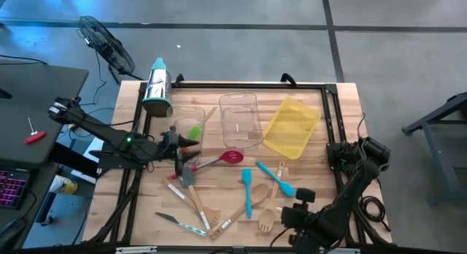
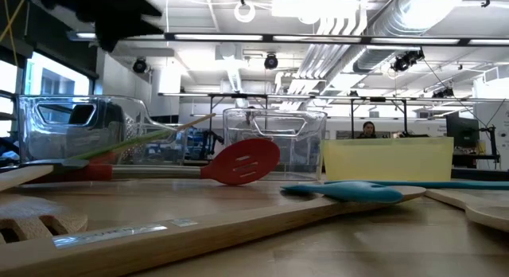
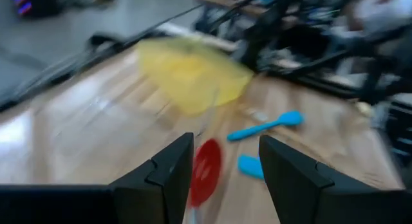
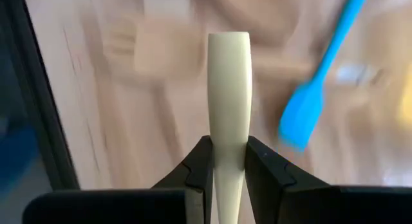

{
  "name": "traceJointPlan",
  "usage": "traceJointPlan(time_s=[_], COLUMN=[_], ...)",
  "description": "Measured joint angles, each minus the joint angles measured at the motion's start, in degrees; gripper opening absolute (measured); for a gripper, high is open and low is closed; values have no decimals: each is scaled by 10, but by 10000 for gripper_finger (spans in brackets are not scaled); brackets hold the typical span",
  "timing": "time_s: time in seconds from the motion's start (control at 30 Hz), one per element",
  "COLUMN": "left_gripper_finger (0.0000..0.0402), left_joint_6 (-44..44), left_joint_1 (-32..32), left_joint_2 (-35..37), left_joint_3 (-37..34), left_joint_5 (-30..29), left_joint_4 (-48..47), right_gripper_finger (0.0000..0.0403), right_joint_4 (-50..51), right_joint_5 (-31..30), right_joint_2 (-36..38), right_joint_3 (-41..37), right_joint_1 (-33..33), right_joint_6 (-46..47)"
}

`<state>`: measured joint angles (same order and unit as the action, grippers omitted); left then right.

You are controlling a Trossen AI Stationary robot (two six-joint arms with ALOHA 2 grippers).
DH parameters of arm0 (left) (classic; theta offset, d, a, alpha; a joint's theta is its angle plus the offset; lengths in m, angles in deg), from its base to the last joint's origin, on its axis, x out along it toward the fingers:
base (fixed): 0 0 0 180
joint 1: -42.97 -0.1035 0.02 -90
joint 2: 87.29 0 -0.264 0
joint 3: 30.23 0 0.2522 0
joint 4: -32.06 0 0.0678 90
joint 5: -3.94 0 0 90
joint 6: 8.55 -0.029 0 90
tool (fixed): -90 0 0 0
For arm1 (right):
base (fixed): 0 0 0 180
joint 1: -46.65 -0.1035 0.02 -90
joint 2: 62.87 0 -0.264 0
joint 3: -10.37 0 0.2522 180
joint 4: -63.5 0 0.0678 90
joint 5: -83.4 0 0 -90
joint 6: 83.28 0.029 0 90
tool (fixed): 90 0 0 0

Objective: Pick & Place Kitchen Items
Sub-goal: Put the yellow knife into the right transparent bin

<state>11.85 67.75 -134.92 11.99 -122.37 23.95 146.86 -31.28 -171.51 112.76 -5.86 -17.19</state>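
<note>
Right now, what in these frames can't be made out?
- Right gripper: shut on a pale wooden handle; the utensil's head is cut off by the right wrist view's lower edge.
- Left gripper: jaws apart; motion blur smears the red spatula ahead.
- Clear bin: low view; glare hides its contents apart from one green-tipped utensil.

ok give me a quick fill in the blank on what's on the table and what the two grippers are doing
1. The right gripper is shut on a pale ____ handle.
2. The left gripper is open above the ____ slotted spatula.
3. The yellow bin lies right of the ____ bin in the high view.

Missing words: wooden; red; clear
</note>
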Motion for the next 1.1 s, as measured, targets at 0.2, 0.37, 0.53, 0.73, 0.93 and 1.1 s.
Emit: traceJointPlan(time_s=[0.2,0.37,0.53,0.73,0.93,1.1], left_gripper_finger=[175,175,175,175,175,175], left_joint_6=[-174,-247,-310,-403,-480,-489], left_joint_1=[0,0,0,0,0,0], left_joint_2=[-68,-123,-161,-187,-209,-220], left_joint_3=[0,0,0,0,0,0], left_joint_5=[101,109,125,186,255,254], left_joint_4=[147,199,290,386,419,449], right_gripper_finger=[53,53,53,53,53,53], right_joint_4=[-17,-69,-160,-266,-394,-437], right_joint_5=[-186,-291,-348,-353,-293,-220], right_joint_2=[0,3,7,7,7,7], right_joint_3=[45,67,67,67,67,67], right_joint_1=[0,18,58,110,162,197], right_joint_6=[-58,-178,-335,-471,-610,-676])
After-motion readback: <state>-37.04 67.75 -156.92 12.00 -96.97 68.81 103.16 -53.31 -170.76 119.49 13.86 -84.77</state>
